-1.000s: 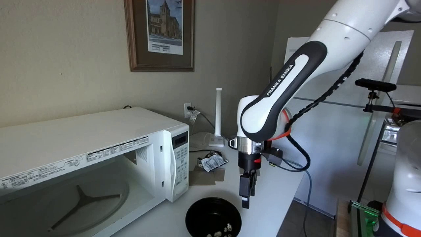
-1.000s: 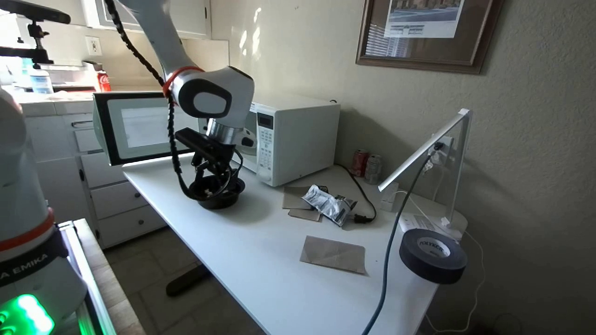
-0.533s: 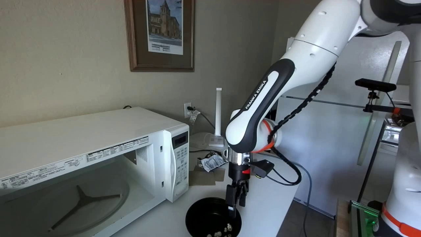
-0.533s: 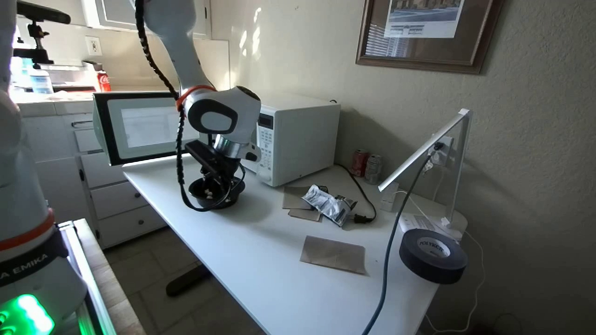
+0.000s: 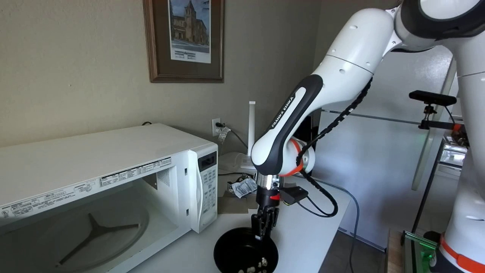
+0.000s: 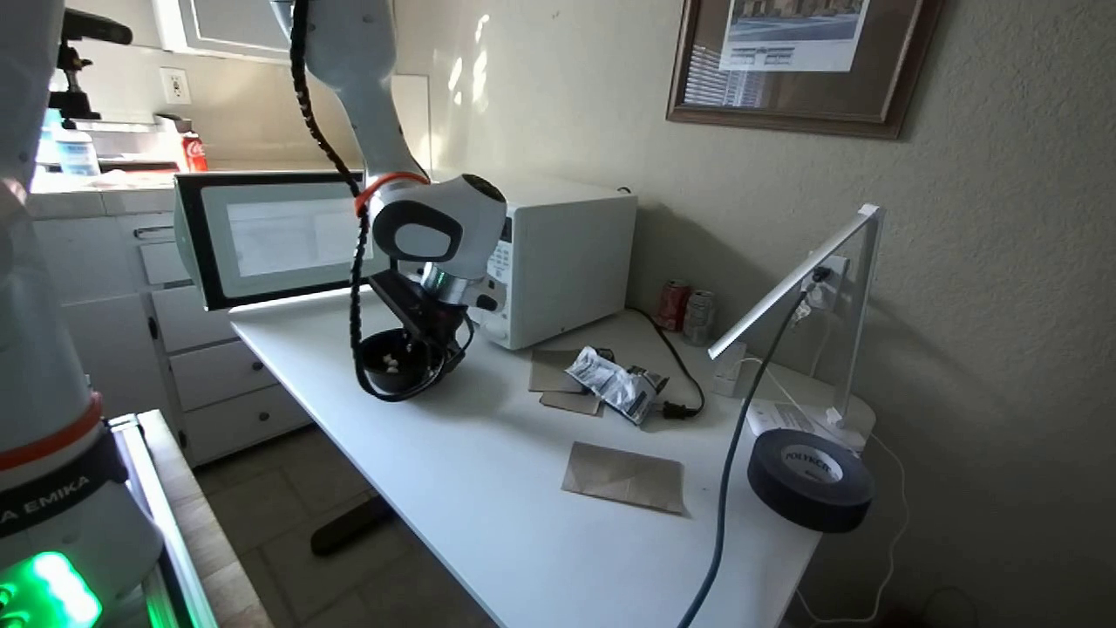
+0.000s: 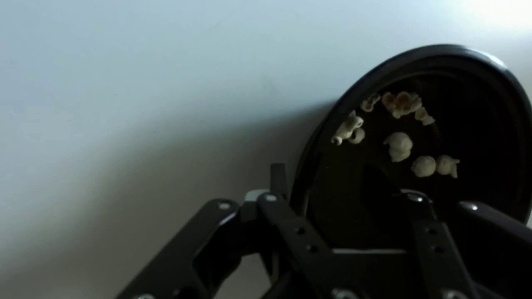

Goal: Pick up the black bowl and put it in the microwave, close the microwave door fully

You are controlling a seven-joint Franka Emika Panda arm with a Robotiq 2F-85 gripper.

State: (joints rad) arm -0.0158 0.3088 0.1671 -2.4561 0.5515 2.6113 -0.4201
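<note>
The black bowl (image 5: 232, 248) stands upright on the white table, in front of the microwave's control panel side. In the wrist view, popcorn (image 7: 399, 146) lies inside the bowl (image 7: 494, 137). My gripper (image 7: 325, 176) straddles the bowl's near rim, one finger outside the wall and the darker one over the inside. A gap shows between the fingers, so the jaws stand partly open around the rim, not clamped. In an exterior view the gripper (image 5: 264, 229) points down at the bowl's edge. The microwave (image 5: 94, 148) has its door (image 6: 283, 235) swung wide open.
A three-armed turntable support (image 5: 97, 229) lies inside the microwave. On the table are a silver wrapper (image 6: 615, 384), cardboard pieces (image 6: 623, 478), two cans (image 6: 686, 311), a black tape roll (image 6: 811, 480) and a white lamp (image 6: 859, 314). A dark cable (image 6: 728, 471) runs over the table.
My arm has moved across from beside the bowl onto its rim, and the fingers have drawn closer together. The bowl, the microwave and its door stay where they were.
</note>
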